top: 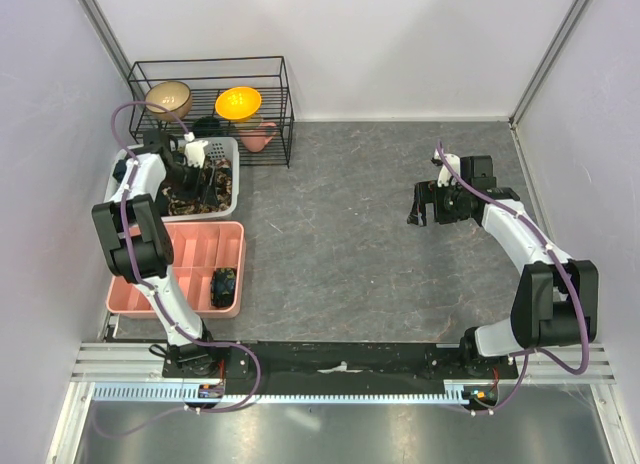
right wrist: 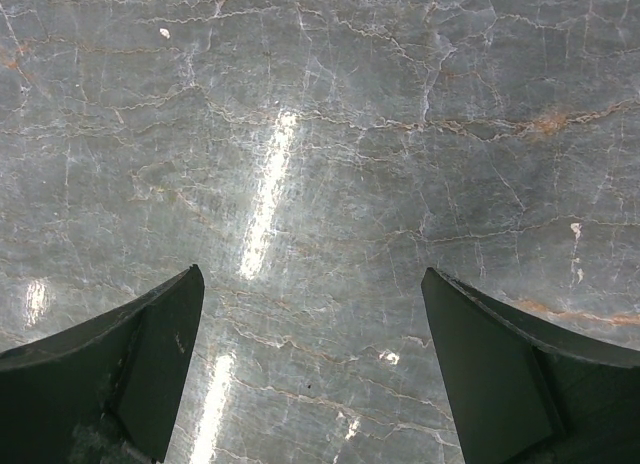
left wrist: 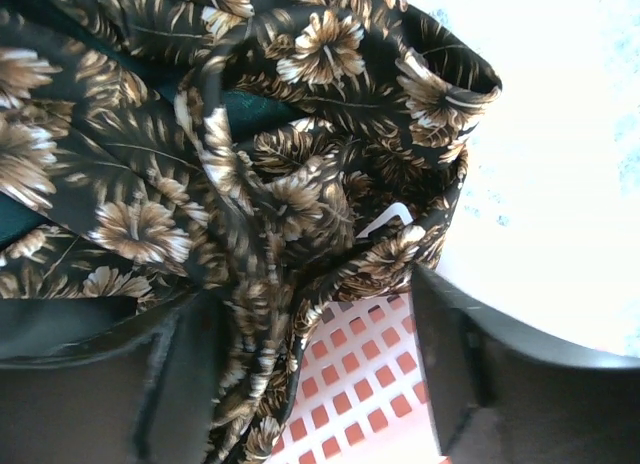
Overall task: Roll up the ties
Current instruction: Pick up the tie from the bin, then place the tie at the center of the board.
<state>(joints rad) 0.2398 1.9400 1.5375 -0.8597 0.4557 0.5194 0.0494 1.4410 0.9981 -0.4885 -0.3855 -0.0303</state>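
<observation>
A bunched brown-and-tan leaf-patterned tie [left wrist: 270, 184] fills the left wrist view, with dark teal fabric [left wrist: 260, 109] showing under its folds. My left gripper [left wrist: 310, 314] is down in the white mesh basket [top: 237, 174], its jaws well apart. A fold of the tie hangs between them against the left finger [left wrist: 100, 384]; the right finger [left wrist: 520, 384] stands off it. From above, the left gripper [top: 200, 179] sits over the ties [top: 185, 196] in the basket. A dark rolled tie [top: 224, 284] lies in the pink tray [top: 200, 246]. My right gripper [top: 420, 209] hovers open above bare grey table [right wrist: 320, 134].
A black wire rack [top: 210, 104] at the back left holds a tan bowl [top: 168, 97], an orange bowl [top: 238, 103] and a pink item [top: 260, 136]. The basket's perforated side [left wrist: 370, 384] shows between the left fingers. White walls close both sides.
</observation>
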